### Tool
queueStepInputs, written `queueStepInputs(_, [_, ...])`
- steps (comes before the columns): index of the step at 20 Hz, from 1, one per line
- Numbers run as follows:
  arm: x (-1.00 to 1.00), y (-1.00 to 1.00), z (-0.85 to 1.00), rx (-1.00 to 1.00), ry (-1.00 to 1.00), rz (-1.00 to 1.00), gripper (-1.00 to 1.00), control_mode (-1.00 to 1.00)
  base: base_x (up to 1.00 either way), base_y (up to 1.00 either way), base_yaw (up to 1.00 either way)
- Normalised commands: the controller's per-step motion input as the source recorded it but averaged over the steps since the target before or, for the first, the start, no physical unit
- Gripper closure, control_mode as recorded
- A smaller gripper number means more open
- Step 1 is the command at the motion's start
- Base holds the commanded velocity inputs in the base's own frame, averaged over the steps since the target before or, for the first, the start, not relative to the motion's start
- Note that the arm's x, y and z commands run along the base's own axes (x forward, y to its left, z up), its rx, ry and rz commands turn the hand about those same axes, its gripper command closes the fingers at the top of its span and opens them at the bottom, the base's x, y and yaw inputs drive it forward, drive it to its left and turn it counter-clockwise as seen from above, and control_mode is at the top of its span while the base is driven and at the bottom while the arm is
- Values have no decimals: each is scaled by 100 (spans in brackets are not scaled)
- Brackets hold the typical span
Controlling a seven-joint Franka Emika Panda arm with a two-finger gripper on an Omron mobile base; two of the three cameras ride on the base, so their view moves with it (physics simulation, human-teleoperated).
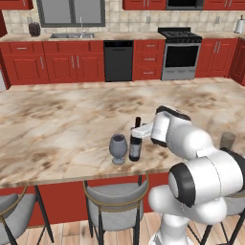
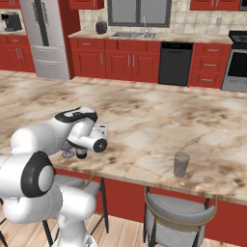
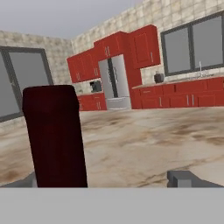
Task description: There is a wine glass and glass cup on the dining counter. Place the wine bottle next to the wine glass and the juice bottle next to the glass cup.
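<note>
Wine bottle point(image 1: 135, 142) stands upright on the dining counter point(image 1: 62, 124), just beside the wine glass point(image 1: 118, 148), near the front edge. That half looks placed. Gripper point(image 1: 136, 131) sits level with the bottle's neck, jaws spread wide, clamped on nothing; in the hand view the dark red capsule point(image 3: 54, 135) stands between the fingertips point(image 3: 183, 178), left of centre, gap visible on the right side.

Glass cup point(image 2: 181, 164) is well apart to the robot's right, also near the front edge. Juice bottle: can't locate it in these frames.

Handling, my read:
- Wine bottle: rigid glass, smooth, likely slippery, tall and slim so it tips easily. Back out straight, no sideways brush on the neck.
- Wine glass: fragile, top-heavy on its stem, right next to the bottle. Any knock on the bottle could take it down.
- Juice bottle: stubby, should be stable; grab the body below the cap, not the cap itself.

Surface: flat polished marbled stone, little grip, things may slide. Bar stools point(image 1: 115, 201) along the near side. Back wall: red cabinets, sink point(image 2: 133, 34), dishwasher point(image 1: 118, 60), stove point(image 1: 181, 53), fridge point(image 2: 44, 38).
</note>
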Motion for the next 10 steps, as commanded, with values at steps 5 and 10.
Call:
queueStepInputs(5, [-14,-3,-12,1,0,0,-100,-100,0,0,0])
queueStepInputs(10, [-18,3,-19,0,0,0,-100,-100,0,0,0])
